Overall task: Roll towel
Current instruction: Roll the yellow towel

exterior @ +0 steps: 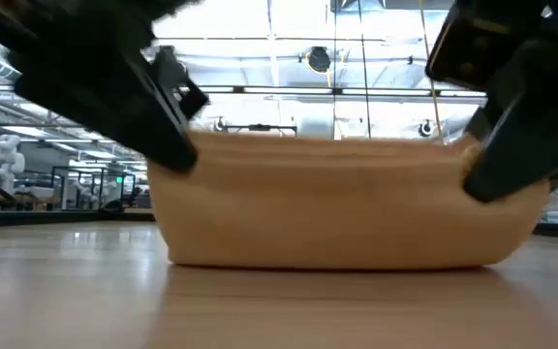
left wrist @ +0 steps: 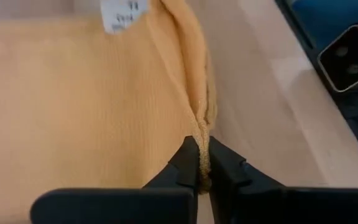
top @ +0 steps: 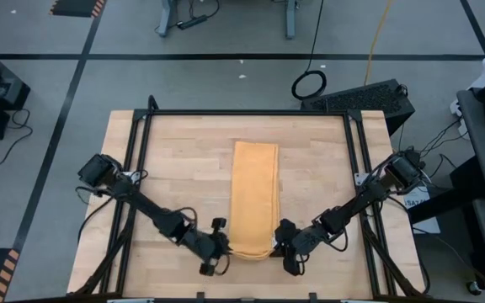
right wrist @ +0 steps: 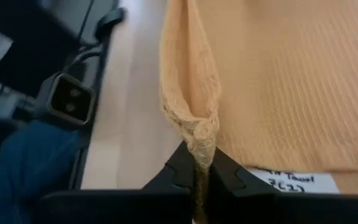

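The towel [top: 254, 198] lies lengthwise mid-table, its 6 o'clock end lifted. The left gripper [top: 215, 252] at 7 o'clock and right gripper [top: 286, 250] at 5 o'clock each pinch a corner. Uneven travel could skew the roll; thin pinches may slip.

Left end effector [left wrist: 203, 163] pinches the towel's [left wrist: 73, 106] edge.

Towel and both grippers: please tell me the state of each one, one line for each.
towel: folded into a long strip flat on the table, near end lifted and pinched at both corners, not yet rolled.
left gripper: fingers shut on the towel's near-left corner.
right gripper: fingers shut on the towel's near-right corner.
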`<state>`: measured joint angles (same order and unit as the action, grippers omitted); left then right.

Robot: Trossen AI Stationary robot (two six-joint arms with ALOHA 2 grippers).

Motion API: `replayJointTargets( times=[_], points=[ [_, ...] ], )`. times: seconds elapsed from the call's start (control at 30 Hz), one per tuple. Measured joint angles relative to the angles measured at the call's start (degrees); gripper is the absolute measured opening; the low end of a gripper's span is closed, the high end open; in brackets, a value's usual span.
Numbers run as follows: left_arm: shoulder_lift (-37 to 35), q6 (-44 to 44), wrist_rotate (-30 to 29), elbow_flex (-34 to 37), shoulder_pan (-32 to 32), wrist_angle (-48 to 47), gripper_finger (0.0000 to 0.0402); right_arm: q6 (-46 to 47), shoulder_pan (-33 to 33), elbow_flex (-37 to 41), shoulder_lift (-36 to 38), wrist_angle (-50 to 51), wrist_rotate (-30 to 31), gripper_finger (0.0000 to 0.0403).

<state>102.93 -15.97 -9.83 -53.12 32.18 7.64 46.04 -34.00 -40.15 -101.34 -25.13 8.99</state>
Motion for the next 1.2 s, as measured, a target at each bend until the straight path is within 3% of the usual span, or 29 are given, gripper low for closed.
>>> replayJointTargets(
  times=[0.1, 0.3, 0.43, 0.6, 0.8, 0.93, 1.2],
  points=[
    [0.99, -1.40, 4.57, 0.00, -2.54, -0.76, 0.0017, 3.40, -0.48, 2.29, -0.01, -0.61, 2.56, 0.0006],
    [1.02, -4.04, 7.79, 0.02, -5.97, -1.08, 0.0017, 6.07, -1.18, 7.27, -0.07, -9.19, 4.28, 0.0006],
    [1.01, -7.33, 14.84, 0.02, -4.88, 5.28, 0.0017, 7.19, -2.73, 7.59, -0.07, -15.28, 1.41, 0.0006],
    [1.01, -8.15, 15.53, 0.02, -1.51, 12.18, 0.0016, 6.33, -5.64, 7.52, -0.07, -21.36, 1.11, 0.0006],
    [1.05, -7.60, 8.61, 0.00, -3.04, 7.46, 0.0016, 7.34, -6.21, 7.48, -0.04, -15.12, 4.02, 0.0006],
    [2.61, -7.72, 10.73, 0.04, -6.23, 6.69, 0.0016, 10.37, -6.19, 7.55, -0.04, -9.64, 6.35, 0.0006],
    [6.14, -9.28, 15.70, 0.04, -9.35, 7.04, 0.0016, 11.77, -6.20, 7.57, -0.07, -8.60, 7.48, 0.0006]
  ],
)
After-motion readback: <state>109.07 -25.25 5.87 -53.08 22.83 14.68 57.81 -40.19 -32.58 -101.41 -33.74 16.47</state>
